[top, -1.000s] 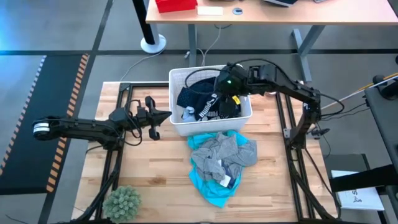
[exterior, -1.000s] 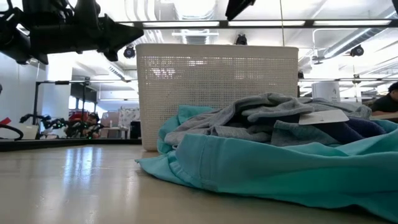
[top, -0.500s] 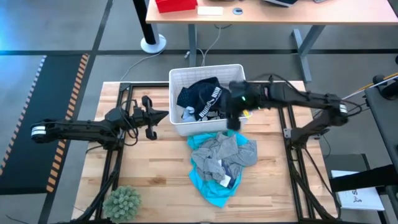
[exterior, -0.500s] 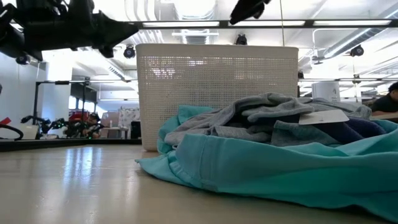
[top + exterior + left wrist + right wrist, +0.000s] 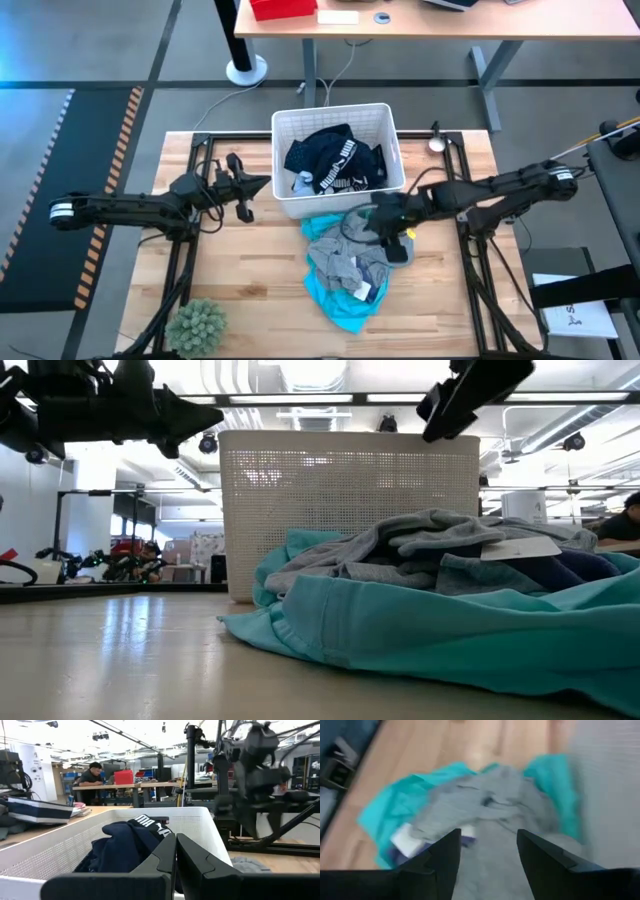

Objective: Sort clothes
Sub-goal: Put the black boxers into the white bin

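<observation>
A pile of clothes lies on the table in front of the white slotted basket (image 5: 385, 112): a grey garment (image 5: 345, 250) on top of a turquoise one (image 5: 340, 305), with a bit of white and navy between them. Dark garments with a white lettered waistband (image 5: 335, 165) lie in the basket. My right gripper (image 5: 358, 226) is open and empty above the grey garment (image 5: 485, 805). My left gripper (image 5: 268, 182) is shut and empty, in the air by the basket's left side, pointing at it (image 5: 175, 840).
A fuzzy green plant-like ball (image 5: 197, 325) sits at the table's near left corner. Black frame rails (image 5: 190, 230) run along the table's left and right sides. Bare wood lies left of the pile. A person (image 5: 92, 772) sits at a desk beyond the table.
My right gripper has swung from above the basket toward the table's near edge and come down over the pile of clothes. The clothes have not moved.
</observation>
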`<state>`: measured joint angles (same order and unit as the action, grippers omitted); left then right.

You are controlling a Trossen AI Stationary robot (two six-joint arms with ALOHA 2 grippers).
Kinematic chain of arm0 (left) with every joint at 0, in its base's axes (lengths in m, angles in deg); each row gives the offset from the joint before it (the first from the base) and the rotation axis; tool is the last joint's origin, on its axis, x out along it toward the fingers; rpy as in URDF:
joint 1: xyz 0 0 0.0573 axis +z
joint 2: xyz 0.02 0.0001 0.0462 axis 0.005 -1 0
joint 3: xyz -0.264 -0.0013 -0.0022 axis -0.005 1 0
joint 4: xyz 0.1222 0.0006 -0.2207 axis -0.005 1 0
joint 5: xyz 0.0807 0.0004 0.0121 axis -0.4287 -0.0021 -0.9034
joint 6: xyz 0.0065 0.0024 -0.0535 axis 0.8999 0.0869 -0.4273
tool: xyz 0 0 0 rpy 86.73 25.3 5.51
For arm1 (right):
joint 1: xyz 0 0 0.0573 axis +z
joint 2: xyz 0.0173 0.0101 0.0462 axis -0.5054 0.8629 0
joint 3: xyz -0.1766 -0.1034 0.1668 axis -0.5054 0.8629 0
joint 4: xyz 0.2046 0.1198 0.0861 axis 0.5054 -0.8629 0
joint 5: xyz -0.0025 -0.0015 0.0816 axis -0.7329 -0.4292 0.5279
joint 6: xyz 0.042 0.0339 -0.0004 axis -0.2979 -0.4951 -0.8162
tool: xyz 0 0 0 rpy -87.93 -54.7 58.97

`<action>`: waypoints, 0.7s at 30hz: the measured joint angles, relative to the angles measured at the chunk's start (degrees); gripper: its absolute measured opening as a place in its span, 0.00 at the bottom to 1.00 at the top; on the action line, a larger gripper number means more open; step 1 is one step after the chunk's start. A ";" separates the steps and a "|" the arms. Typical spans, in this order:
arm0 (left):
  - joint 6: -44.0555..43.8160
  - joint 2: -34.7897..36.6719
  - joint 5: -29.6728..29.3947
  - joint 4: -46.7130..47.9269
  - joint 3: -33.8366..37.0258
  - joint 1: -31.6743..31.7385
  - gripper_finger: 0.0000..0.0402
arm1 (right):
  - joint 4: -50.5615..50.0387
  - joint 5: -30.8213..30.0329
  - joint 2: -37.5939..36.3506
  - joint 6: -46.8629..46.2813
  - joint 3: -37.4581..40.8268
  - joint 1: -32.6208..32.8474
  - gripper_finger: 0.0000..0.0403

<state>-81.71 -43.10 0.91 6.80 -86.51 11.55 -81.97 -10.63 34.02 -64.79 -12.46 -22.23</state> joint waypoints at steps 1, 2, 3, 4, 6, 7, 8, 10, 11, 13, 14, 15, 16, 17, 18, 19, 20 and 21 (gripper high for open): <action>-0.17 0.00 -0.02 0.02 0.00 0.00 0.00 | 2.10 0.95 0.00 -0.86 1.13 0.39 0.46; -0.25 0.00 -0.04 0.04 0.00 0.00 0.00 | 3.73 1.42 0.00 -1.51 2.04 0.72 0.47; -0.26 0.00 -0.08 0.04 0.00 0.00 0.00 | 5.13 1.50 0.00 -2.25 2.91 0.91 0.49; -0.26 0.00 -0.16 0.09 0.00 0.00 0.00 | 6.28 1.37 0.01 -2.70 3.71 1.00 0.50; -0.28 0.00 -0.22 0.40 0.00 0.00 0.00 | 7.46 -0.58 0.69 -3.30 5.02 1.16 0.54; -0.28 -0.03 -0.22 0.44 0.00 0.00 0.00 | 7.45 -1.68 1.13 -3.71 5.53 1.16 0.55; -0.28 -0.15 -0.22 0.63 0.00 0.00 0.00 | 7.22 -2.59 1.84 -3.99 5.92 1.16 0.57; -0.28 -0.41 -0.22 0.89 0.02 0.00 0.00 | 8.05 -3.64 3.40 -4.07 6.28 1.14 0.60; -0.28 -0.44 -0.23 1.24 0.05 0.00 0.00 | 8.30 -4.00 4.21 -3.98 6.36 1.13 0.61; -0.23 -0.63 -0.34 1.15 0.09 0.00 0.00 | 8.92 -4.15 6.25 -3.50 6.35 1.13 0.63; -0.20 -0.68 -0.76 1.17 0.09 0.00 0.00 | 9.42 -4.51 7.44 -3.03 6.17 1.13 0.64; -0.20 -0.70 -1.25 1.20 0.11 0.00 0.00 | 9.83 -5.10 8.68 -2.72 5.99 1.13 0.64; -0.20 -0.70 -1.55 1.18 0.11 0.00 0.00 | 10.15 -5.63 9.92 -2.47 5.76 1.14 0.65; -0.17 -0.70 -1.66 1.14 0.11 0.00 0.00 | 10.88 -6.02 11.09 -2.32 5.56 1.13 0.65; -0.13 -0.74 -1.68 1.14 0.11 0.00 0.00 | 11.78 -6.74 12.32 -2.27 5.35 1.13 0.65; -0.11 -0.76 -1.68 1.24 0.11 0.00 0.00 | 12.46 -7.53 13.52 -2.13 5.11 1.13 0.65; -0.11 -0.76 -1.68 1.25 0.13 0.00 0.00 | 12.55 -8.14 14.64 -2.02 4.79 1.13 0.64; -0.11 -0.83 -1.68 1.14 0.13 0.00 0.00 | 12.39 -8.48 15.71 -1.62 4.38 1.13 0.63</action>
<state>-81.81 -43.92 -0.77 7.94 -86.38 11.55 -69.59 -19.11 49.73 -66.41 -8.08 -21.10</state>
